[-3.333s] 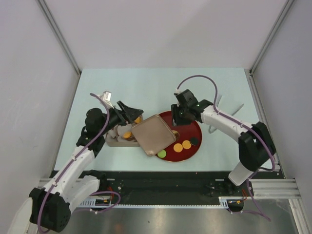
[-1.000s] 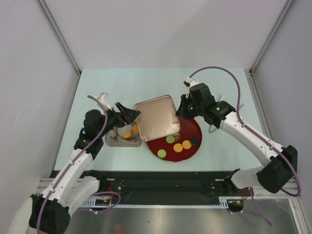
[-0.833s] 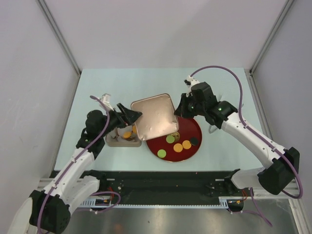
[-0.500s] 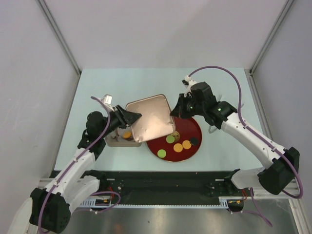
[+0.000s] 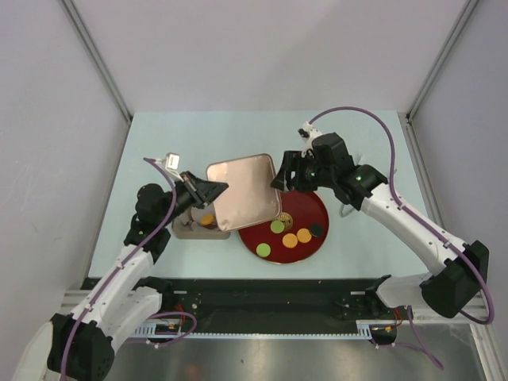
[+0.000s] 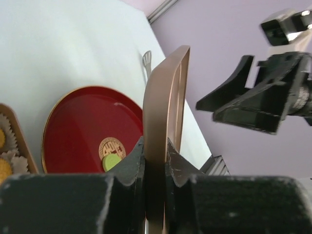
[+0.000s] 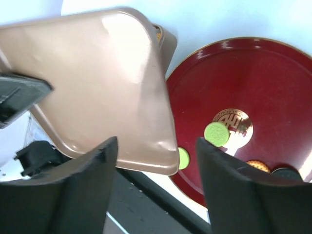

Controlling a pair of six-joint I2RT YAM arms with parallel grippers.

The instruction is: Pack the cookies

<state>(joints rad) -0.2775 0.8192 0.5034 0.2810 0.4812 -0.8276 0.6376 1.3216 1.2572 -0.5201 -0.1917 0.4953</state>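
Note:
A tan lid (image 5: pixel 244 190) hangs tilted over the table, and my left gripper (image 5: pixel 209 190) is shut on its left edge. In the left wrist view the lid's rim (image 6: pixel 165 97) stands pinched between the black fingers (image 6: pixel 129 168). My right gripper (image 5: pixel 284 176) is open at the lid's right edge, holding nothing. Its fingers (image 7: pixel 92 180) straddle the lid's corner (image 7: pixel 97 87) without touching. Cookies lie on the red plate (image 5: pixel 317 210): green ones (image 5: pixel 277 226) (image 5: pixel 263 249), orange ones (image 5: pixel 290 239) and a black one (image 5: pixel 316 231). More orange cookies (image 5: pixel 206 220) sit in the tan box (image 5: pixel 184 232).
The box under the lid's left side holds pale paper cups (image 6: pixel 13 163). A pair of thin grey tongs lies right of the plate. Enclosure walls close in the table at left, right and back.
My right gripper opened and let go of the lid. My left gripper shut on the lid's left edge. The lid moved a little left.

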